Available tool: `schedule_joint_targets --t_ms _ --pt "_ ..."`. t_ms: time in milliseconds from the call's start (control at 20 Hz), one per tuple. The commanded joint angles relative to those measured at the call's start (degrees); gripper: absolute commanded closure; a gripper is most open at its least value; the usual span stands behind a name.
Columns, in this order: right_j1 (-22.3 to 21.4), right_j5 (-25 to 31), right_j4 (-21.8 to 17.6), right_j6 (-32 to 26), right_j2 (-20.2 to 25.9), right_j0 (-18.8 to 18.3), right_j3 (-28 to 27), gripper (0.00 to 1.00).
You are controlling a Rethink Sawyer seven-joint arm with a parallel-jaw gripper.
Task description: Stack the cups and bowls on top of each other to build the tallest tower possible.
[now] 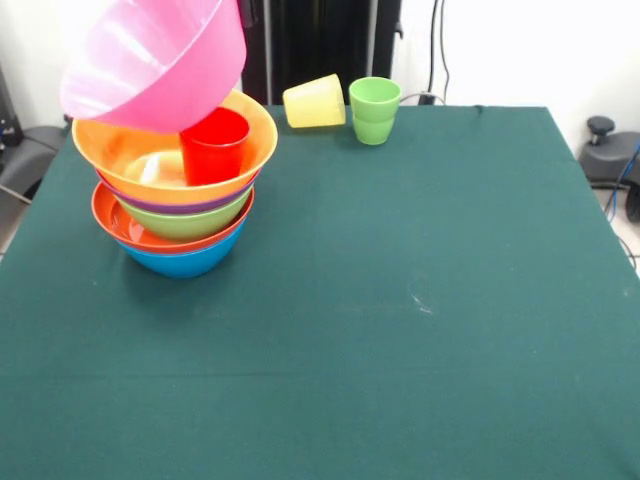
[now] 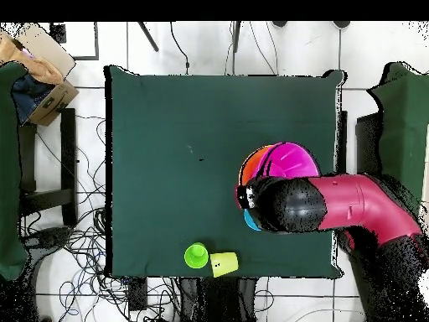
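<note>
Five nested glossy plastic bowls form a tower at the green surface's left edge, a red cup inside. One large pink bowl hangs tilted above; the fingers are closed on its rim. A tipped translucent yellow cup and upright light green cup sit at the far edge.

Green-clothed table on a pale tiled floor

The dark green table sits on white floor tiles, black cables tangled at its left, a cardboard box far left, white wall behind.
</note>
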Motion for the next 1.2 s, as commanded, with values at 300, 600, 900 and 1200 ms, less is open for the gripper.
schedule_joint_targets --t_ms 300,600,900,1200 --pt "4.3 -2.8 -4.8 -11.0 4.3 -1.3 3.3 1.0" --pt "4.9 -1.8 -5.3 -11.3 5.3 -2.3 2.7 1.0" --pt "4.7 -1.2 -5.4 -11.0 5.7 -2.3 2.5 1.0" --pt "4.9 -1.2 -5.7 -10.3 5.9 -2.1 2.6 1.0"
